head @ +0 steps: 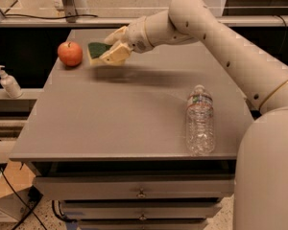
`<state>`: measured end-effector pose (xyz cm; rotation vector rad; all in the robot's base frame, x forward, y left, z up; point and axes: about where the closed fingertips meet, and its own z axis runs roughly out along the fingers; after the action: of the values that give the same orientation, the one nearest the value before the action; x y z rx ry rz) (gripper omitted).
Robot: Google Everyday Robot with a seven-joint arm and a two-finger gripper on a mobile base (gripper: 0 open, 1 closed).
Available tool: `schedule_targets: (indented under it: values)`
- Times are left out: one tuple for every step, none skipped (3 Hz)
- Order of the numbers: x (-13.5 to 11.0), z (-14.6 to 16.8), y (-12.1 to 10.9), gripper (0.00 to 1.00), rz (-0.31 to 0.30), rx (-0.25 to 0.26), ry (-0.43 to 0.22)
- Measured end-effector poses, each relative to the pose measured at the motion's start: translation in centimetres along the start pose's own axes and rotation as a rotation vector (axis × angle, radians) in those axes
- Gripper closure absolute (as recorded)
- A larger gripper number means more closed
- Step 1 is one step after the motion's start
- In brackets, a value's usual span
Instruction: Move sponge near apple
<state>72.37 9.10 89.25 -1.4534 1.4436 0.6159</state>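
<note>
My gripper point(106, 48): out over the far left part of the grey table point(110, 123), at the end of my arm point(221, 47), which reaches in from the right side of the view.
My jaws: partly closed and clamped on the sponge. One pale finger point(114, 34) is on its far side and the other point(113, 55) is on its near side. The gap between them is wider than the sponge is thick.
Sponge point(97, 49): in my grip, with the dark green scouring face turned up and toward the apple. The pale yellow foam shows along its left edge. It is tilted and lifted off the table top, and a soft shadow lies on the surface just below and to the right.
Apple point(69, 53): red-orange, stem up, standing on the table near the far left corner.
Sponge to apple: the sponge is just beside the apple on its right. A narrow gap is visible and they are not touching.
Water bottle point(200, 120): clear plastic, standing upright near the front right edge, well apart from my jaws.
Pump bottle point(8, 82): small and white, standing on a lower ledge off the table's left side.
Drawers point(141, 188): closed, under the table's front edge.
</note>
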Motion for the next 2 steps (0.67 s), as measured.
schedule_targets:
  values:
    - [-0.1,2.3,0.6,0.36,0.014,-0.015,-0.014]
    - [-0.3,3.6,1.0,0.14,0.024,-0.027,-0.03]
